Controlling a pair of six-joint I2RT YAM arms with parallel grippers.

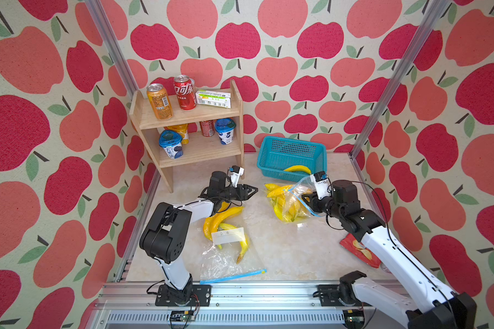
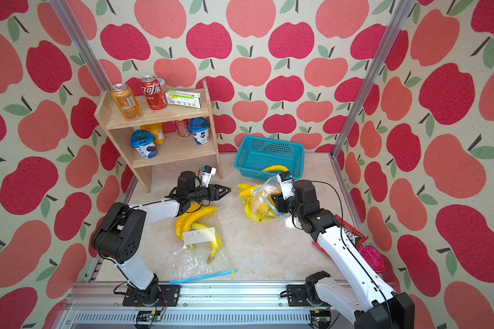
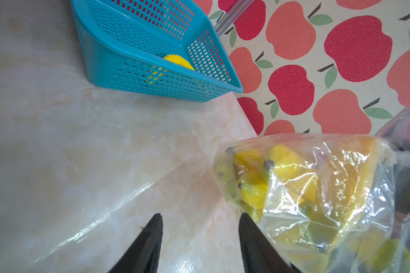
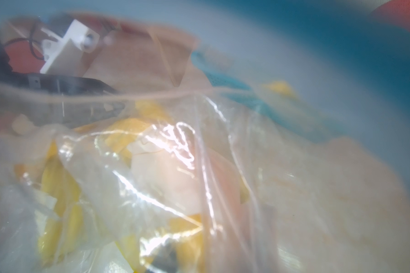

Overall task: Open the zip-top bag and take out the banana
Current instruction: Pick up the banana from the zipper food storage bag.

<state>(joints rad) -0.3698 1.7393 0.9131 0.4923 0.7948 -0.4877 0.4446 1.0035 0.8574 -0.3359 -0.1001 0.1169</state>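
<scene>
Tabletop [image 1: 283,250] pale marble-look | walls [image 1: 311,42] apple-print | left tool [image 3: 200,215] parted, empty | right tool [image 1: 305,197] clamps zip-top bag [image 1: 293,208]

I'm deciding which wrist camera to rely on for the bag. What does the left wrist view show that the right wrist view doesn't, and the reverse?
Only the left wrist view: the left gripper standing open, bare tabletop between its fingers, and sharp banana tips pressed against the plastic.
Only the right wrist view: the left arm's white camera mount, seen from outside through film close to the lens.
Both: the zip-top bag with yellow fruit inside, the teal basket and the banana in it, all hazy in the right wrist view.
</scene>
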